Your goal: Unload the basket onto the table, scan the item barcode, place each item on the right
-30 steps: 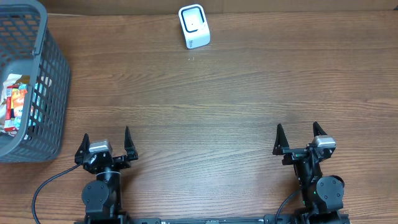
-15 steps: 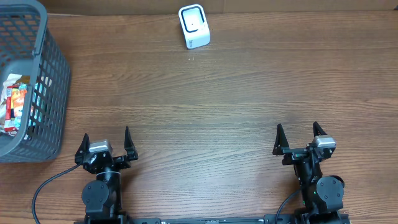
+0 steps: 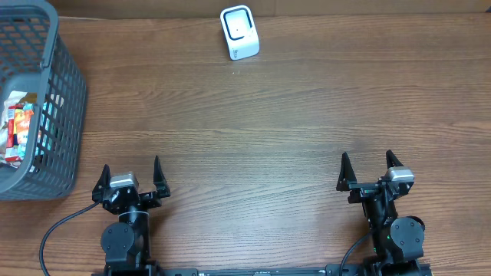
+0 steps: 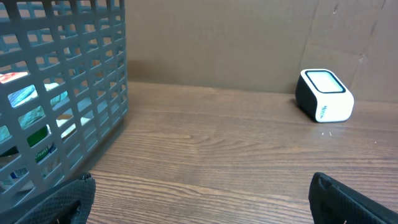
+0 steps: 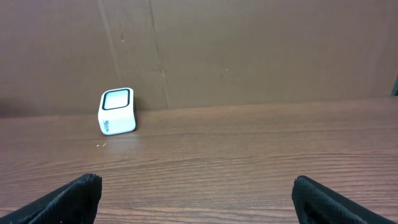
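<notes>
Left fingers spread wide, empty, lower left of the overhead frame. Right fingers same, lower right. Packets sit inside the basket at the left edge, up and left of the left fingers, so the left arm is clearly nearer. Packets look jumbled; can't read a long axis. Scanner stands top centre on the table, well apart from both.
</notes>
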Action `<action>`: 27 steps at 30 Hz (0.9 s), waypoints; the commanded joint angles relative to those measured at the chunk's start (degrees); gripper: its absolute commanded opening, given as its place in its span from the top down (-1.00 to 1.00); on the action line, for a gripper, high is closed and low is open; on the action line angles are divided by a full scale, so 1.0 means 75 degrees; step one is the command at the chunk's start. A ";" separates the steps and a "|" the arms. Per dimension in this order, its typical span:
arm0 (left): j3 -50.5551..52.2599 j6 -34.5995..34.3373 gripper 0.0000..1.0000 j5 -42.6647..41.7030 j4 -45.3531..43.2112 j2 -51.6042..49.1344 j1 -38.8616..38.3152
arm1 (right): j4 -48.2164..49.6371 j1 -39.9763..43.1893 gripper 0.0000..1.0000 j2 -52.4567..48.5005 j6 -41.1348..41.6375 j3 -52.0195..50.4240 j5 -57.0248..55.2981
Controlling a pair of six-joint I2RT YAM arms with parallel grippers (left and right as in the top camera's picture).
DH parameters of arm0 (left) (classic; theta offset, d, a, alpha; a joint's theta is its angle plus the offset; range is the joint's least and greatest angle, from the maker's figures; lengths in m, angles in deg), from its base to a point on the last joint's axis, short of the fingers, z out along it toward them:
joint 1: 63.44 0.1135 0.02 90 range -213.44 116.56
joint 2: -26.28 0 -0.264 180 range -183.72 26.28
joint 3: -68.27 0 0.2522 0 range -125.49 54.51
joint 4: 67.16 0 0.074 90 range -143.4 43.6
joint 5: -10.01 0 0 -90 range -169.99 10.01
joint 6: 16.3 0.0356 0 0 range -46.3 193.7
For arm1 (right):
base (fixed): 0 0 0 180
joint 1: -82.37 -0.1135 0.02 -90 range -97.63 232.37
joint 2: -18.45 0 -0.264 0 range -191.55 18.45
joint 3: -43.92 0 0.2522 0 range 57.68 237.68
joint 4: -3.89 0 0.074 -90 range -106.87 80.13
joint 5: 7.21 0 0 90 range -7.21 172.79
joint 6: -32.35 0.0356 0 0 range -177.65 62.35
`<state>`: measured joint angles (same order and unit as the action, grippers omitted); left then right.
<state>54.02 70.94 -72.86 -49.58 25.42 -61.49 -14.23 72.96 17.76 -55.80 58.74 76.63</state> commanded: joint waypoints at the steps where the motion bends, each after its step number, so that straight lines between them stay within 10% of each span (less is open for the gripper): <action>1: 0.0029 0.0146 -0.99 0.0096 -0.0023 0.0073 -0.0015 | 0.0020 0.0026 -1.00 0.0067 -0.0026 -0.0082 0.0035; 27: -0.0731 0.0207 -1.00 -0.0312 -0.0087 0.0073 -0.0015 | 0.0020 0.0026 -1.00 0.0070 -0.0026 -0.0082 0.0035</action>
<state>52.99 71.00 -73.34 -50.78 25.42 -61.49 -14.23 72.96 17.76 -55.78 58.74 76.63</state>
